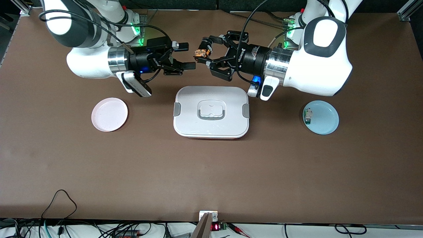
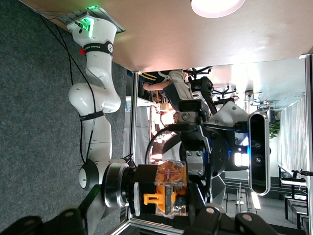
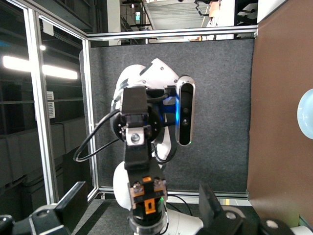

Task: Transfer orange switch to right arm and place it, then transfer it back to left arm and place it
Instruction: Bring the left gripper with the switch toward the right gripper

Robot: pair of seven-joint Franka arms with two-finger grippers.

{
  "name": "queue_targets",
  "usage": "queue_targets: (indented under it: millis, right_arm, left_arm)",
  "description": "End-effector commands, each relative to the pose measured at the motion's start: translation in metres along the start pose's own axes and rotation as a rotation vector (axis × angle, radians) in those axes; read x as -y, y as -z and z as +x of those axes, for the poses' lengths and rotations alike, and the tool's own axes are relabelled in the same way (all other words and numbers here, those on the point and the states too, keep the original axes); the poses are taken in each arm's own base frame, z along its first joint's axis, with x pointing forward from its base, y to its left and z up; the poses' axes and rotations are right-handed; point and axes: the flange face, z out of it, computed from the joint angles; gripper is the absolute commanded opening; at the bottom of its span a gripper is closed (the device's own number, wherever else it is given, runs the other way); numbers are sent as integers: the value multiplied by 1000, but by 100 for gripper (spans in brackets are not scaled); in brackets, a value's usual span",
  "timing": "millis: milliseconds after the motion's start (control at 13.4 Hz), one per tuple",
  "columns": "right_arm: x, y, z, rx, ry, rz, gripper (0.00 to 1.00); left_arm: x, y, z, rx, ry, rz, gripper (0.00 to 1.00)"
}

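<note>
Up above the counter (image 1: pixel 211 172), the 2 arms face each other with their pincers almost tip to tip. Left pincer (image 1: pixel 202 54) is clenched on the orange switch (image 1: pixel 200 53), held in the air over bare counter just past the box's (image 1: pixel 211 111) edge nearest the robots' bases. Right pincer (image 1: pixel 185 56) hangs beside it, spread wide and grasping nothing. Box sits lidded between a pink plate (image 1: pixel 109 114) and a blue plate (image 1: pixel 321 117); a small white-and-green part (image 1: pixel 308 115) lies on the blue one.
</note>
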Motion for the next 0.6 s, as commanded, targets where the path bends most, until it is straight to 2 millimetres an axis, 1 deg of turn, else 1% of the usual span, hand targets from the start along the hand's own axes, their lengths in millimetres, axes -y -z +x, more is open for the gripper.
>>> queue_targets:
  millis: [0,149,373,447,522]
  right_arm:
    - [-1,-12,-10,-19,6,-1,100]
    - [-2,-20,-15,-11,3,-4,100]
    - [0,-22,-16,-19,-5,15,98]
    - [0,-22,-17,-19,-2,15,94]
    - [1,-22,-17,-19,-1,15,87]
  left_arm:
    - [-4,2,-6,32,6,-7,0]
    - [-4,2,-6,31,6,-6,0]
    - [-5,4,-6,30,5,-9,0]
    - [-5,3,-5,31,8,-8,0]
    - [-4,2,-6,31,6,-6,0]
